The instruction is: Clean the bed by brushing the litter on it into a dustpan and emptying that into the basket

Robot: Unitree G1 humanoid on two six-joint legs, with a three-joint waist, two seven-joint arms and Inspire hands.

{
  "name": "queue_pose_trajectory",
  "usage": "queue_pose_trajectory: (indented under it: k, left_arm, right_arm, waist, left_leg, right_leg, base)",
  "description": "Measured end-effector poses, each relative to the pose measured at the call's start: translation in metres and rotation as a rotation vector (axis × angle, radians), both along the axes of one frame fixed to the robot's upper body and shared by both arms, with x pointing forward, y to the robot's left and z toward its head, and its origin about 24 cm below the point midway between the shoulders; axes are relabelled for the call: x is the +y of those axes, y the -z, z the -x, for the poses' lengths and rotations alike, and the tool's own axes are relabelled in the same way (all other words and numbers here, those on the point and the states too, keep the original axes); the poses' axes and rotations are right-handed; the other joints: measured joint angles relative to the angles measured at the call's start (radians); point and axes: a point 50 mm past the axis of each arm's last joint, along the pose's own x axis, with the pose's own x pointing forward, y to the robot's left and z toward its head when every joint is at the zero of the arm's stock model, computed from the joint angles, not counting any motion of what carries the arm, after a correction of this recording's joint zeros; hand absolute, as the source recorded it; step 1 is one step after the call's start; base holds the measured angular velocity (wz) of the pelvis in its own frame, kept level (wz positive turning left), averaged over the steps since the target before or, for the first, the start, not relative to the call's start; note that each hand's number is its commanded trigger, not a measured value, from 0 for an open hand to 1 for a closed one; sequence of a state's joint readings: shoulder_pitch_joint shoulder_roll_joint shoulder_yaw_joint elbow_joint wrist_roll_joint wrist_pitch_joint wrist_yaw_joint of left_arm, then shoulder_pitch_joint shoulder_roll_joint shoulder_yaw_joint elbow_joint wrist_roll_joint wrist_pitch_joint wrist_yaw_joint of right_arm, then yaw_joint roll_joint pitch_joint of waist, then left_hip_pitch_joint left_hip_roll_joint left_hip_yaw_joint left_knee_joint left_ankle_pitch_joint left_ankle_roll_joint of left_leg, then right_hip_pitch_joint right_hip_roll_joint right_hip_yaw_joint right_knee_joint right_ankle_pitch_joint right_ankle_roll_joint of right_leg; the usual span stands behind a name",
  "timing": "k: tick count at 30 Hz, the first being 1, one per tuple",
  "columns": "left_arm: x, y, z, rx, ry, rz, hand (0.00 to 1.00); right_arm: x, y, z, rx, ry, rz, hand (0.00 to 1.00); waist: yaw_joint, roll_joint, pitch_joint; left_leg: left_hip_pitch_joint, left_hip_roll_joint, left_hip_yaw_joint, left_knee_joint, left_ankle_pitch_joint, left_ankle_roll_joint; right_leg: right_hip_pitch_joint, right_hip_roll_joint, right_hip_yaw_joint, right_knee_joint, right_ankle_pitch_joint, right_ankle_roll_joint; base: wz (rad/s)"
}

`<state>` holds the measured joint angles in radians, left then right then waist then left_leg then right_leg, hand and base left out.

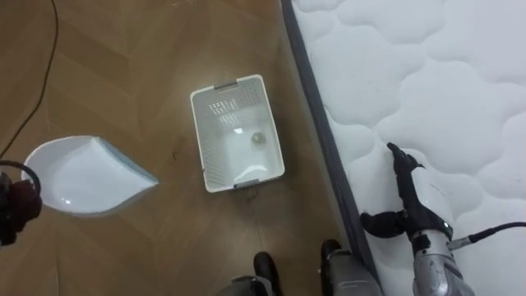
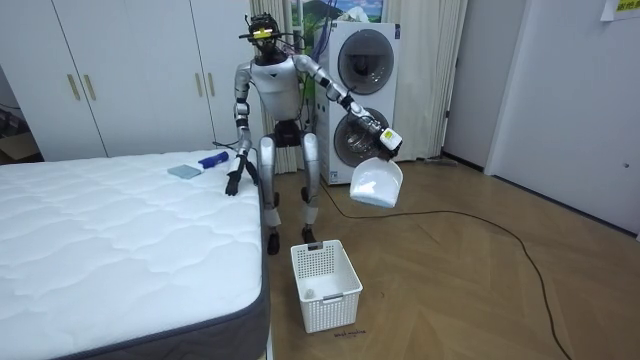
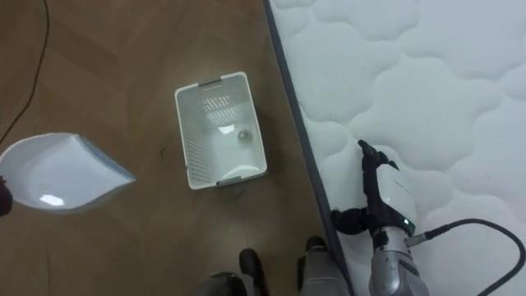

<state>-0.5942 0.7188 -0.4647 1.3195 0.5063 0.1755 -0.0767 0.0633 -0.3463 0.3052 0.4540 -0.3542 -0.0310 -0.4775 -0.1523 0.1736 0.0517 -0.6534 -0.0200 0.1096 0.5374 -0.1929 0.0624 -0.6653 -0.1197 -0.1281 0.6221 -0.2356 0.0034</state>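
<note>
Bed (image 1: 427, 74), left eye view: a quilted white mattress with a grey edge band fills 12 to 4 o'clock. The right hand (image 1: 417, 196) lies on it at 4 o'clock, fingers straight and together, thumb out. The left hand (image 1: 18, 205), at 9 o'clock, curls round the handle of a smooth white dustpan (image 1: 82, 177) held over the wood floor (image 1: 123, 66). A perforated white basket (image 1: 200, 148) at centre contains one small round object (image 1: 257, 139).

Room view: a flat pale-blue pad (image 2: 184, 171) and a blue item (image 2: 212, 159) lie on the bed, at 10 o'clock from the right hand.

Right eye view: same layout.

Recommended: seat the dustpan lip against the mattress edge before sweeping, since the quilting may snag items.
</note>
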Motion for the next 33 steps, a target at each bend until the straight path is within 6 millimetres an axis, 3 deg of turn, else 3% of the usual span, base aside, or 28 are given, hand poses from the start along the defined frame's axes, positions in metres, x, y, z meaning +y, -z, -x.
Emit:
queue_pose_trajectory:
  k: [9, 15, 18, 21, 24, 25, 27, 29, 31, 33]
  left_arm:
    - [0.0, -0.009, -0.008, -0.102, -0.011, 0.007, 1.0]
    - [-0.031, -0.036, -0.046, -0.314, 0.222, -0.068, 1.0]
    - [-0.048, -0.046, -0.055, -0.459, 0.321, -0.06, 1.0]
    - [-0.064, -0.053, -0.053, -0.598, 0.414, -0.02, 1.0]
    - [-0.073, -0.042, -0.03, -0.669, 0.46, 0.045, 1.0]
    - [-0.078, -0.04, -0.025, -0.685, 0.483, 0.071, 1.0]
    - [-0.085, -0.039, -0.015, -0.73, 0.497, 0.114, 1.0]
    - [-0.102, -0.038, -0.006, -0.794, 0.525, 0.195, 1.0]
    - [-0.115, -0.034, 0.001, -0.818, 0.542, 0.261, 1.0]
    - [-0.125, -0.029, 0.007, -0.834, 0.554, 0.306, 1.0]
  right_arm:
    - [-0.003, 0.004, 0.003, 0.01, 0.012, -0.016, 0.0]
    - [-0.014, 0.013, 0.015, 0.046, 0.048, -0.018, 0.0]
    - [-0.017, 0.016, 0.022, 0.062, 0.043, -0.019, 0.0]
    - [-0.018, 0.018, 0.03, 0.061, 0.058, -0.064, 0.0]
    - [-0.018, 0.02, 0.034, 0.07, 0.071, -0.104, 0.0]
    - [-0.02, 0.022, 0.039, 0.085, 0.089, -0.116, 0.0]
    - [-0.027, 0.023, 0.046, 0.096, 0.117, -0.129, 0.0]
    - [-0.038, 0.023, 0.056, 0.096, 0.179, -0.134, 0.0]
    - [-0.043, 0.022, 0.065, 0.097, 0.216, -0.14, 0.0]
    - [-0.047, 0.017, 0.068, 0.067, 0.232, -0.147, 0.0]
  waist:
    - [0.001, 0.004, -0.0041]
    - [0.013, 0.002, -0.0029]
    - [0.022, -0.008, -0.0033]
    - [0.062, -0.023, -0.0057]
    - [0.094, -0.042, -0.0123]
    - [0.103, -0.051, -0.0179]
    - [0.099, -0.063, -0.0259]
    - [0.099, -0.084, -0.0391]
    - [0.1, -0.094, -0.0461]
    - [0.105, -0.098, -0.0476]
  left_leg:
    - [0.023, 0.001, -0.007, -0.009, 0.001, -0.001]
    - [0.079, -0.004, -0.028, -0.03, 0.001, -0.002]
    - [0.124, -0.007, -0.013, -0.051, 0.001, -0.001]
    - [0.166, 0.004, 0.015, -0.072, -0.01, -0.008]
    - [0.247, 0.006, 0.021, -0.133, -0.012, -0.016]
    - [0.276, 0.006, 0.016, -0.143, -0.017, -0.022]
    - [0.313, 0.007, 0.01, -0.15, -0.021, -0.025]
    - [0.365, 0.008, 0.011, -0.168, -0.022, -0.027]
    - [0.409, 0.008, 0.017, -0.18, -0.024, -0.027]
    - [0.462, 0.009, 0.022, -0.203, -0.035, -0.029]
  right_leg:
    - [0.033, 0.002, -0.005, -0.014, 0.001, -0.001]
    - [0.104, 0.003, -0.019, -0.057, 0.003, 0.003]
    - [0.132, 0.002, -0.008, -0.07, 0.004, 0.006]
    - [0.146, 0.034, 0.064, -0.095, 0.017, 0.01]
    - [0.19, 0.062, 0.132, -0.145, 0.037, 0.01]
    - [0.215, 0.076, 0.157, -0.168, 0.044, 0.01]
    - [0.253, 0.085, 0.171, -0.195, 0.05, 0.01]
    - [0.302, 0.093, 0.193, -0.225, 0.055, 0.012]
    - [0.336, 0.098, 0.214, -0.246, 0.06, 0.015]
    - [0.364, 0.107, 0.228, -0.255, 0.064, 0.015]
  base:
    - [0.01]
    - [0.08]
    - [-0.18]
    - [-0.63]
    - [-0.85]
    - [-0.63]
    - [-0.45]
    - [-0.31]
    - [-0.44]
    - [-0.71]
